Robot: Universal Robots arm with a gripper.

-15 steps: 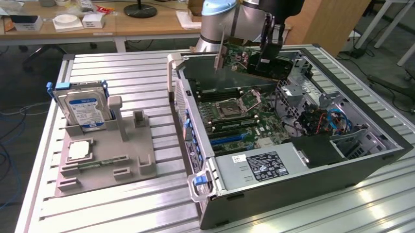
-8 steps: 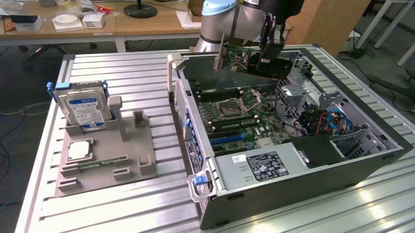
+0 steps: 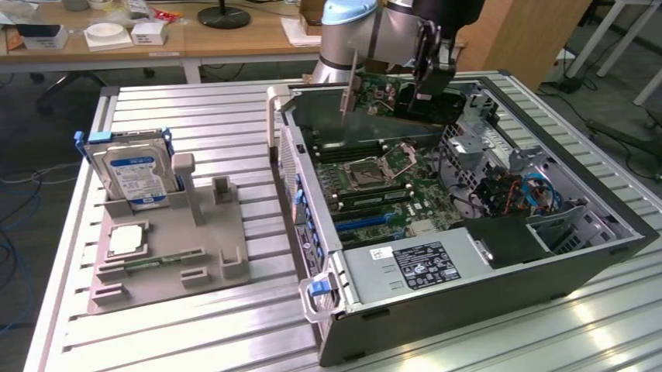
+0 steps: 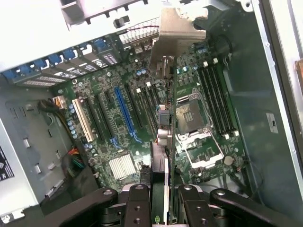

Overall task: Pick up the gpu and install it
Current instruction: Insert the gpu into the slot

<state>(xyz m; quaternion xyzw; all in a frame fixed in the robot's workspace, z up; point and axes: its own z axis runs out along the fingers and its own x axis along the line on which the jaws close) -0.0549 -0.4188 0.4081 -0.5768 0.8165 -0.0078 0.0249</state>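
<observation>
One card in hand: the black two-finger gripper (image 3: 426, 89) is clamping the gpu (image 3: 385, 97), a flat green circuit-board card with a silver metal bracket at one end, with its jaws narrowed onto the card's upper edge. The card is hanging upright over the rear end of the open dark metal computer case (image 3: 517, 287), clear of the green motherboard (image 3: 424, 194). In the wrist view the gpu (image 4: 163, 142) is showing edge-on, running at an angle to the slots, between the long blue plastic expansion slot (image 4: 124, 111) and the square silver CPU socket (image 4: 189, 113) (the offset is my read from one angle). Doing this well means keeping the card vertical, centring its bottom edge over one slot, guiding the bracket to the rear wall, and pressing evenly. Any tilt is risking a jam.
</observation>
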